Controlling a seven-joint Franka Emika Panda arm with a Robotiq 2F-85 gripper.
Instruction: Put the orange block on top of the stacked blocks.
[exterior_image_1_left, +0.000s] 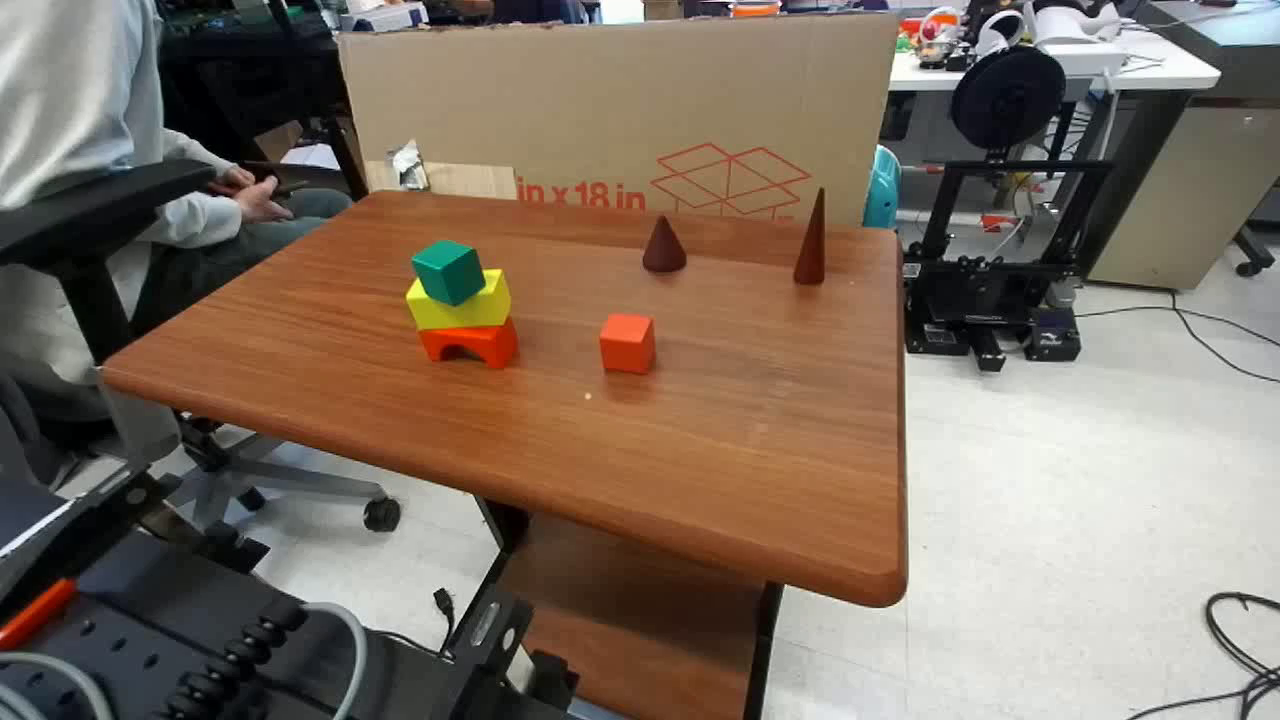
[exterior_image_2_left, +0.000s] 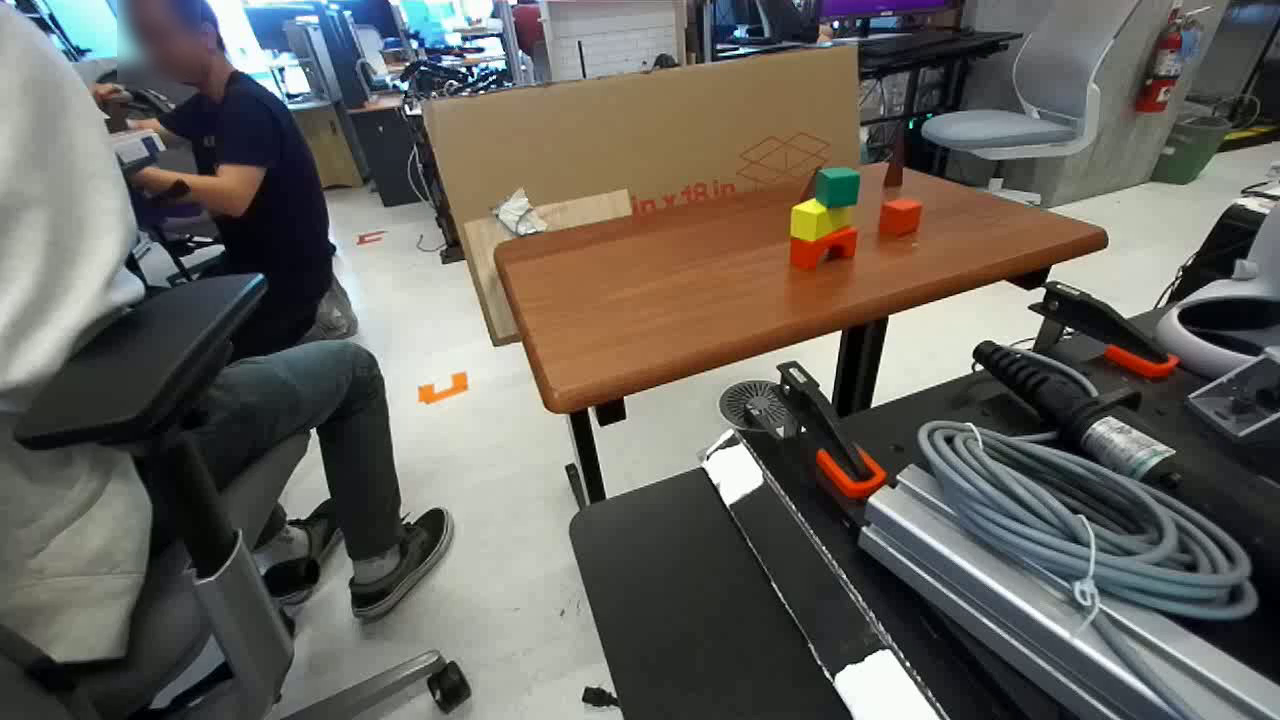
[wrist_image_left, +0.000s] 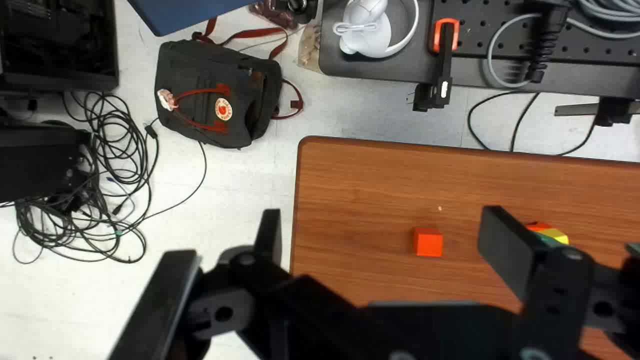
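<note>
In the wrist view, the hand partly hides the stack. The tabletop is cut off at right.

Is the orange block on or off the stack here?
Off. In both exterior views, the orange block rests on the table, apart from the stacked blocks, which the green block tops.

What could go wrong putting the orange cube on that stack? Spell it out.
The green block sits askew on the yellow block, so the orange cube might slide off or topple the stack. The orange-red arch block at the base is close in colour to the orange cube; grabbing it by mistake could collapse everything. In the wrist view, a gripper finger partly hides the stack, so lining up by that view alone may mislead.
</note>
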